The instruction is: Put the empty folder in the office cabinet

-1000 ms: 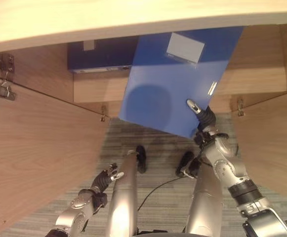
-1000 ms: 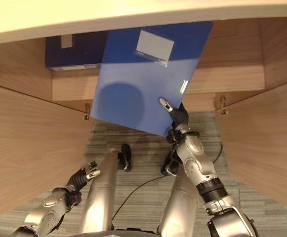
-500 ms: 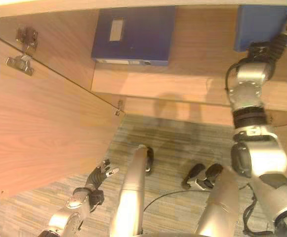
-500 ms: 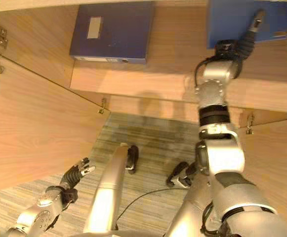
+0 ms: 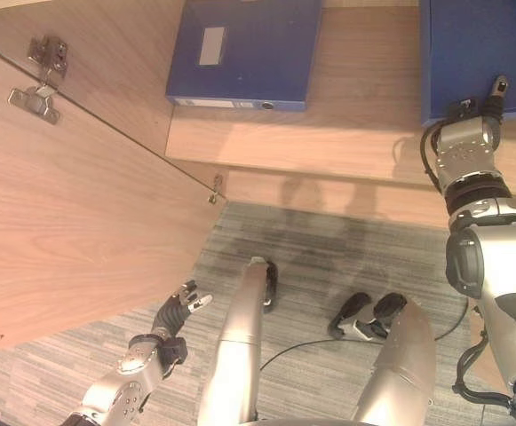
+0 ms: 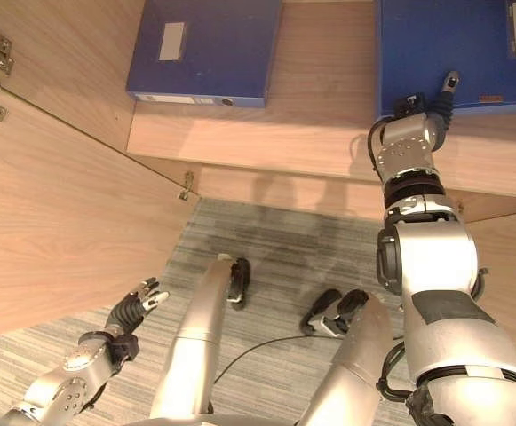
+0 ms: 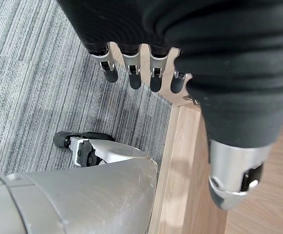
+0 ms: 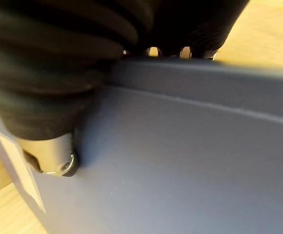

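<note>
Across the upper scene runs the wooden office cabinet shelf (image 5: pixel 346 133), its open door (image 5: pixel 71 204) swung out at left. One second ago the blue folder (image 6: pixel 435 53) hung in the air outside; now it lies flat on the shelf's right side — placement looks essentially done. A second, darker folder (image 5: pixel 244 53) lies further left. The right hand (image 5: pixel 475 111) pinches the blue folder's near edge, thumb on top. The left hand (image 5: pixel 173 315) hangs low, fingers relaxed.
</note>
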